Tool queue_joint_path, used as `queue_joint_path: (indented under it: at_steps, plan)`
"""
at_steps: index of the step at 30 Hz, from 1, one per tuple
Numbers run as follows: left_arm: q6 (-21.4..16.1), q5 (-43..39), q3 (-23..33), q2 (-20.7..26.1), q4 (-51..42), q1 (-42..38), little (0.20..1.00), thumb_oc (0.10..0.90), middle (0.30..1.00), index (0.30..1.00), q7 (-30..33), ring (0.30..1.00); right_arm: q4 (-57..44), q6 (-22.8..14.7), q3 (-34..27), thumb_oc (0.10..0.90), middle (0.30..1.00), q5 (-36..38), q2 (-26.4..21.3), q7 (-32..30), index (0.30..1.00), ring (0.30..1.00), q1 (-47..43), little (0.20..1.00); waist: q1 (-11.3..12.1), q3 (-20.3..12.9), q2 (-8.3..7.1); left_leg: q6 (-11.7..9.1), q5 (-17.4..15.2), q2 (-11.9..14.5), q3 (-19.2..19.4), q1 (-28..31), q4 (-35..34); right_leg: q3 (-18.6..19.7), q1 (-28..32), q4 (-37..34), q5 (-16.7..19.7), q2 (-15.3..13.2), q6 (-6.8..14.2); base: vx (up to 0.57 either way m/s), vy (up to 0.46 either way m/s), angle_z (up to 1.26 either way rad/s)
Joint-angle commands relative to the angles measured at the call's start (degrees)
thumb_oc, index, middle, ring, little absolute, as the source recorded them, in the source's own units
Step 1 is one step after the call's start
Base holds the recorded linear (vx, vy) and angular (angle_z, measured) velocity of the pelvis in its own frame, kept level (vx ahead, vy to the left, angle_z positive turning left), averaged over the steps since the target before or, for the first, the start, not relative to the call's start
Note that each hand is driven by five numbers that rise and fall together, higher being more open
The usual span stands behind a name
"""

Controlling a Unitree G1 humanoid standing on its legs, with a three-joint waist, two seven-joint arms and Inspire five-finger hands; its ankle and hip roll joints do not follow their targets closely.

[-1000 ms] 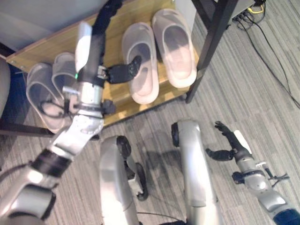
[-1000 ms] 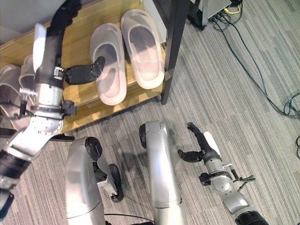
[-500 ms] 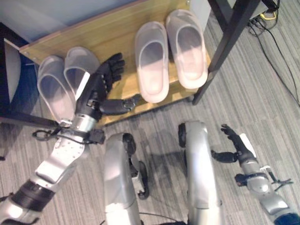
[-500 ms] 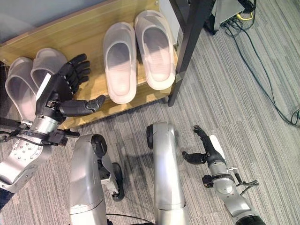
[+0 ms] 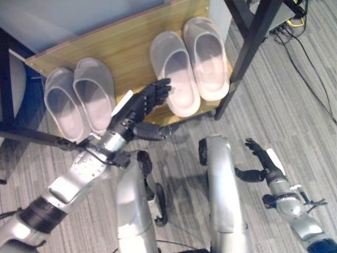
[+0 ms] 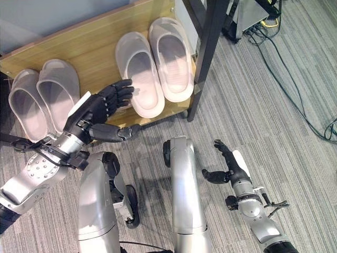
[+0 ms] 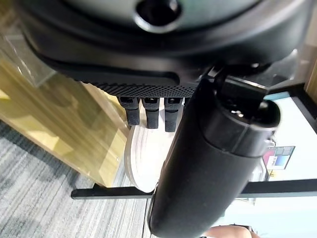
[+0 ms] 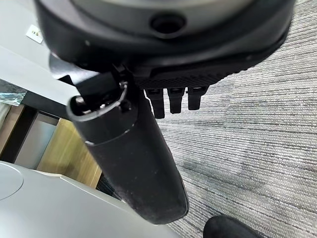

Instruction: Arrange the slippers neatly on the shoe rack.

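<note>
Two pairs of pale grey slippers lie on the wooden shoe rack. One pair is at its left end and the other pair at its right end, toes pointing to the back. My left hand is open above the rack's front edge between the pairs. Its straight fingers reach the left side of the right pair's nearer slipper; I cannot tell if they touch it. That slipper's heel shows past the fingers in the left wrist view. My right hand hangs open low over the carpet, holding nothing.
A black upright post stands at the rack's right end, close to the right pair. Black cables run across the grey carpet at the right. A dark bar crosses in front of the rack's left end.
My left hand has drawn back from over the shelf and swung right, from beside the left pair to the right pair's nearer slipper. The right hand has barely moved.
</note>
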Motion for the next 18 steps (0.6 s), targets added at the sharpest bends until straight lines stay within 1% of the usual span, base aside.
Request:
queue_joint_path:
  at_steps: [1,3,7,10,14,18]
  plan:
    - [-2.95,0.02,-2.71,-3.41,-1.56,-9.83,0.900,0.800,0.900,0.900,-0.23,0.900,-6.32,-3.46,-2.69,0.800,0.900,0.04,-4.37,-0.58,0.900,0.900,-2.23,0.900,0.70,-1.76,-0.72,0.95,1.01,-1.80,-2.87,-4.61,-2.25,2.42,5.40,1.41,-7.23,-4.64,-4.66,0.00,0.000,0.00]
    - [-3.66,0.54,-3.73,-5.14,0.43,-13.15,0.900,0.800,0.900,0.900,1.23,0.900,-6.45,-3.69,-2.24,0.800,0.900,0.48,-4.64,-0.77,0.900,0.900,-2.29,0.900,0.31,-1.76,-0.91,0.92,1.19,-1.77,-2.71,-4.61,-2.17,2.40,5.40,1.35,-7.20,-4.80,-4.68,0.00,0.000,0.00]
    - [-3.84,1.09,-3.37,-5.06,1.25,-13.47,0.900,0.800,0.900,0.900,1.44,0.900,-6.56,-3.66,-2.33,0.800,0.900,0.03,-5.00,-0.82,0.900,0.900,-2.23,0.900,0.31,-1.76,-0.79,0.83,1.40,-1.80,-2.84,-4.61,-2.12,2.40,5.40,1.29,-7.08,-4.70,-4.68,0.00,0.000,0.00]
    - [-4.12,2.70,-1.30,-5.49,2.36,-11.89,0.900,0.800,0.900,0.900,2.09,0.900,-6.23,-3.76,-2.21,0.800,0.900,-0.11,-4.76,-0.78,0.900,0.900,-2.22,0.900,0.66,-1.76,-0.62,0.66,1.61,-1.84,-2.97,-4.61,-2.16,2.16,5.40,1.19,-6.81,-4.76,-4.59,0.00,0.000,0.00]
    - [-5.03,4.79,0.11,-6.61,4.19,-12.10,0.900,0.800,0.900,0.900,3.68,0.900,-5.83,-4.04,-1.63,0.800,0.900,-0.20,-4.62,-1.05,0.900,0.900,-2.62,0.900,0.68,-1.76,-0.76,0.64,1.90,-1.96,-2.65,-4.61,-2.45,2.30,5.40,1.16,-6.71,-4.67,-4.57,0.00,0.000,0.00]
    - [-6.65,4.92,2.84,-5.70,1.06,-11.57,0.900,0.800,0.900,0.900,5.11,0.900,-6.75,-4.15,-1.71,0.800,0.900,-0.82,-5.13,-1.01,0.900,0.900,-2.08,0.900,1.00,-1.76,-0.62,0.54,1.93,-2.01,-2.64,-4.61,-2.41,2.16,5.40,1.16,-6.62,-4.85,-4.81,0.00,0.000,0.00]
